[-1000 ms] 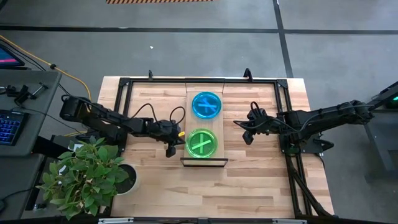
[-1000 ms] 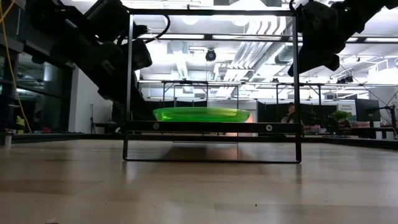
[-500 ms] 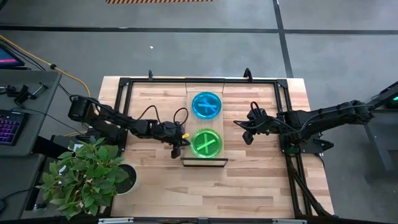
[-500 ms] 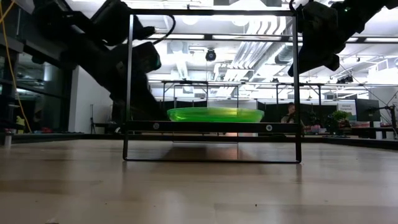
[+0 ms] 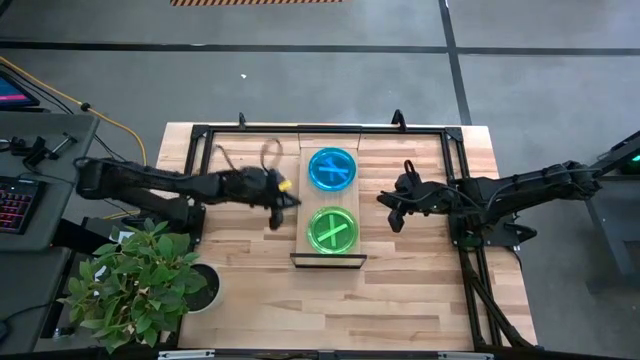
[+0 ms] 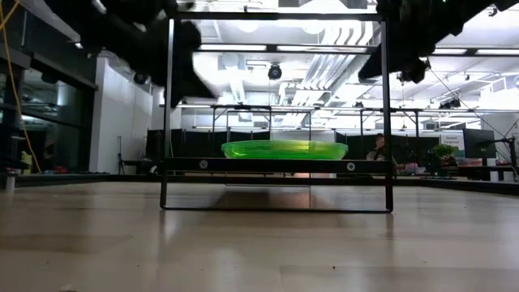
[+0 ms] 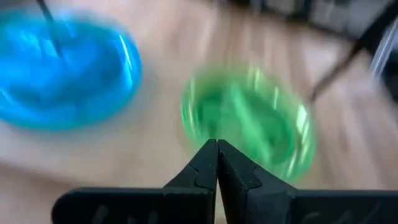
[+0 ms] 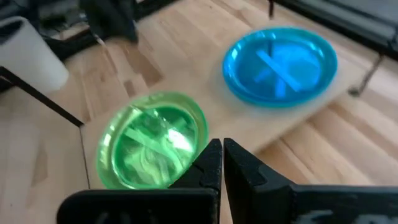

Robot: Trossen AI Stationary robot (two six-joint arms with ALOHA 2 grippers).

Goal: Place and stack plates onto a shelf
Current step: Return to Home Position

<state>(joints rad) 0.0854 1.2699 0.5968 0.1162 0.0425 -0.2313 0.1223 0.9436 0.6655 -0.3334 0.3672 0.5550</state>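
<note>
Seen from above, the shelf [image 5: 352, 200] is laid lengthwise, top to bottom, at the centre of the worktop [image 5: 420, 290]. The blue plates [image 5: 332, 169] are set above the green plates [image 5: 331, 231]. The shelf is flanked by the left gripper [image 5: 282, 200], nearer, and the right gripper [image 5: 391, 214]. Both pairs of fingers are closed, empty.

You're in an open-plan robotics lab. Low view, background: exposed ceiling ducts [image 6: 235, 85], strip lights [image 6: 243, 49], more black test frames [image 6: 259, 109], a monitor [image 6: 478, 144] at right. High view: grey concrete floor [image 5: 300, 90], backlit keyboard [image 5: 15, 207] on a desk at left edge, potted plant [image 5: 140, 285] lower left.
</note>
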